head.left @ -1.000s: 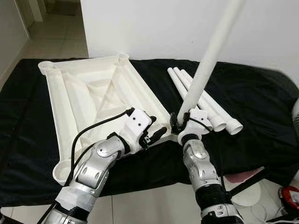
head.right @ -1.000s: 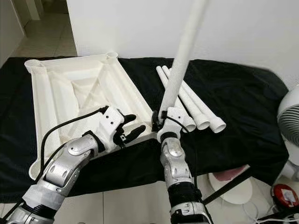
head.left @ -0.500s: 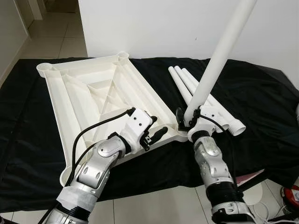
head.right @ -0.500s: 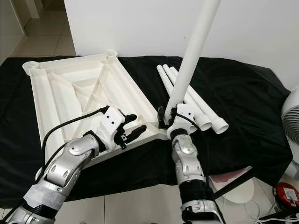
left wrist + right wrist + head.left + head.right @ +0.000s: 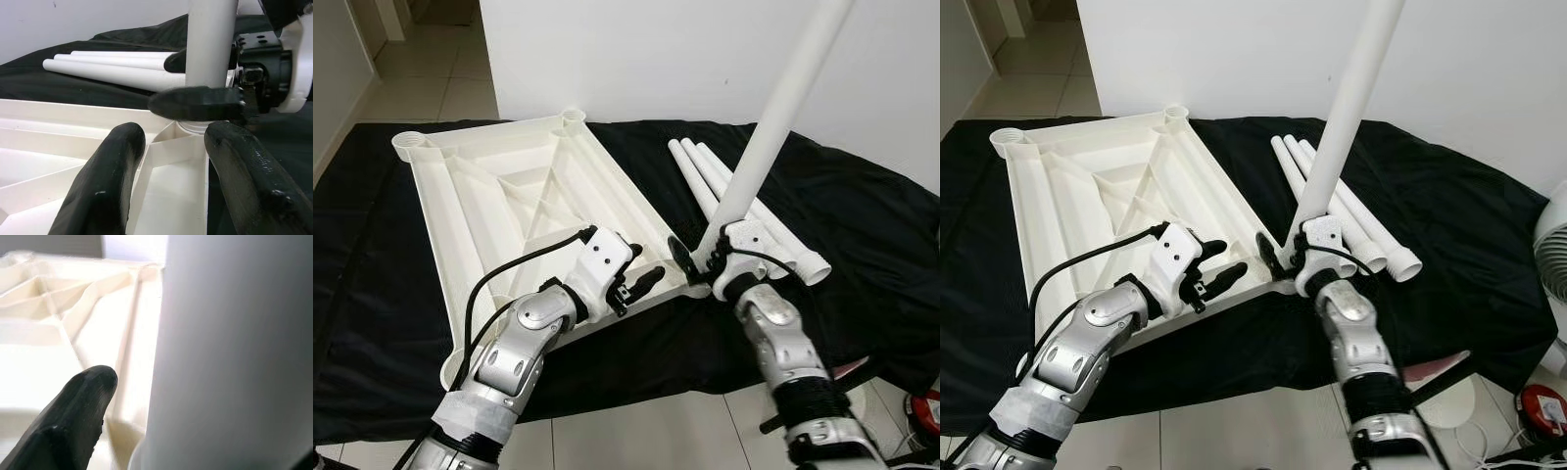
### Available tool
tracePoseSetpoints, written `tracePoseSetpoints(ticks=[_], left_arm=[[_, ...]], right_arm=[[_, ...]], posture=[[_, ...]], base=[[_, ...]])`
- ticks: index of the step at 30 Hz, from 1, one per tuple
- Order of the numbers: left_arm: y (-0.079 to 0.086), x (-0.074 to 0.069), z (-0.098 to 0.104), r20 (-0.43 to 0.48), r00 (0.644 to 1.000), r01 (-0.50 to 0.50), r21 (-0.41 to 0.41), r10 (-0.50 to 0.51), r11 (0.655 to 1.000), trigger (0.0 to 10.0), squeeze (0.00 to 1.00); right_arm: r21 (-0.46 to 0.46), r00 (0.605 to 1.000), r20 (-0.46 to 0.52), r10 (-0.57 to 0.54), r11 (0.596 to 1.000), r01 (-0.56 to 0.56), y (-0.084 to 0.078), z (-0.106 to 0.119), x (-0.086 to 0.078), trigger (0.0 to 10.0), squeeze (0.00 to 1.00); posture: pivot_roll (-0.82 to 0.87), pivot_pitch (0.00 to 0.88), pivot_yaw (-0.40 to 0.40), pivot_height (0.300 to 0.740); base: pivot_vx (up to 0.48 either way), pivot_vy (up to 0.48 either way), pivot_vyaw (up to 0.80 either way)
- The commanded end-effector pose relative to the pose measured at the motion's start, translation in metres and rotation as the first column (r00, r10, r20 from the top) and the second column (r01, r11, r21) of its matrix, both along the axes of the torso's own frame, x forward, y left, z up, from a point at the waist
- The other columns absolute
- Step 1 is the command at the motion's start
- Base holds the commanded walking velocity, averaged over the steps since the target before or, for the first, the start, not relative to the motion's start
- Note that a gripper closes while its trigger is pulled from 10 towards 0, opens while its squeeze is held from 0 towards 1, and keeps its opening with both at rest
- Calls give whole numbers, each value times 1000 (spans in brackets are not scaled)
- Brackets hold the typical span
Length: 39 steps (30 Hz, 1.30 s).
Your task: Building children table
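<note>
1. Silver and jointed, the left arm reached in from the near left, and the left gripper (image 5: 641, 282) hovered over the near right part of the upturned white table top (image 5: 499, 211), its two black fingers (image 5: 105, 186) spread apart with nothing between them.
2. Just to its right, the right gripper (image 5: 700, 257) was open around the lower end of a long white table leg (image 5: 773, 132), with one black finger in front of the tube and one behind, as the left wrist view showed.
3. That leg stood nearly upright, leaning a little to the right, and its upper end ran out past the top of the head views.
4. Its foot met the round socket at the near right corner of the table top; how far it sat in the socket could not be told.
5. The table top lay ribbed side up on a black cloth (image 5: 862, 215) that covered the surface, with its diagonal stiffening ribs and the round sockets at its far corners in plain sight.
6. Right of the table top, three more white legs (image 5: 705, 176) lay side by side on the cloth, touching one another and running from far left to near right.
7. Beyond the cloth stood a white wall (image 5: 636, 59), with pale floor tiles (image 5: 421, 78) to its left.
</note>
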<state>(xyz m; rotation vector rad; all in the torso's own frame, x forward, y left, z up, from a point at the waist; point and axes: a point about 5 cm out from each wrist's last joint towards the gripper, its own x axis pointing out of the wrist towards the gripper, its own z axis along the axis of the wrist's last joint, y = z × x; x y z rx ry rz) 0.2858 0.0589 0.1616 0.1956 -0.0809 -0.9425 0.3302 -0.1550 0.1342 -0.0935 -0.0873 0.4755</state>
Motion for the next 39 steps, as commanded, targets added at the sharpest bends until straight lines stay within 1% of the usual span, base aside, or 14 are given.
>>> tracePoseSetpoints(ticks=[1, 3, 4, 6, 7, 8, 19, 20, 21, 26, 30, 33, 38, 39], left_arm=[[-1, 0, 0, -1, 1000, -4, 9, 4, 1000, 10000, 0], [-1, -1, 0, -3, 1000, 0, 10, 0, 1000, 10000, 0], [-2, -1, 0, -3, 1000, 3, 10, -3, 1000, 10000, 0], [-2, -1, 0, -4, 1000, 5, 10, -5, 1000, 10000, 0], [-3, -1, 0, -4, 1000, 6, 8, -6, 1000, 10000, 0], [-3, -2, 0, -3, 1000, 6, 8, -6, 1000, 10000, 0], [-4, -2, 0, -3, 1000, 4, 1, -4, 1000, 10000, 0], [-4, -1, 1, -3, 1000, 3, 0, -3, 1000, 10000, 0], [-4, -1, 1, -3, 1000, 3, 0, -3, 1000, 10000, 0], [-5, -1, 1, -3, 1000, 4, -1, -4, 1000, 10000, 0], [-7, -3, -1, -11, 1000, 10, -9, -10, 1000, 10000, 0], [-11, -5, -1, -16, 1000, 16, -16, -16, 1000, 10000, 0], [-12, -5, -2, -18, 1000, 20, -17, -20, 1000, 10000, 0], [-13, -5, -2, -20, 999, 28, -20, -28, 999, 10000, 0]], right_arm=[[-22, 997, 0, 71, 997, -71, 2, -1, 0, 10000, 0], [-27, 995, -14, 100, 995, -100, 0, -2, 0, 10000, 0], [-43, 991, -28, 130, 990, -131, -3, -4, 0, 4039, 0], [-52, 988, -37, 147, 988, -149, -4, -5, 0, 3529, 0], [-69, 986, -41, 161, 984, -163, -6, -6, 1, 431, 0], [-81, 984, -45, 174, 981, -177, -7, -6, 1, 0, 0], [-101, 979, -70, 189, 975, -196, -17, -9, 5, 0, 0], [-111, 985, -73, 156, 980, -163, -20, -10, 7, 4510, 0], [-126, 991, -88, 98, 986, -108, -23, -12, 10, 10000, 0], [-137, 993, -98, 59, 988, -72, -25, -14, 13, 10000, 0], [-58, 990, -105, -92, 995, 86, -19, -13, 19, 10000, 0], [34, 967, -138, -216, 974, 223, -6, -16, 17, 10000, 0], [48, 958, -135, -252, 964, 260, -2, -16, 16, 10000, 0], [80, 934, -131, -333, 935, 345, 2, -16, 13, 10000, 0]], posture=[[62, 27, -57, 740], [62, 25, -56, 740], [63, 25, -56, 740], [64, 24, -57, 740], [65, 23, -57, 740], [67, 21, -59, 740], [67, 19, -65, 740], [67, 19, -65, 740], [65, 18, -64, 740], [65, 18, -64, 740], [56, 22, -62, 740], [48, 26, -63, 740], [43, 29, -62, 740], [29, 26, -55, 740]], base=[[0, 0, 0], [0, 0, 0], [0, 0, 0], [0, 0, 0], [0, 0, 0], [0, 0, 0], [0, 0, 0], [0, 0, 0], [0, 0, 0], [0, 0, 0], [0, 0, 0], [0, 0, 0], [0, 0, 0], [0, 0, 0]])
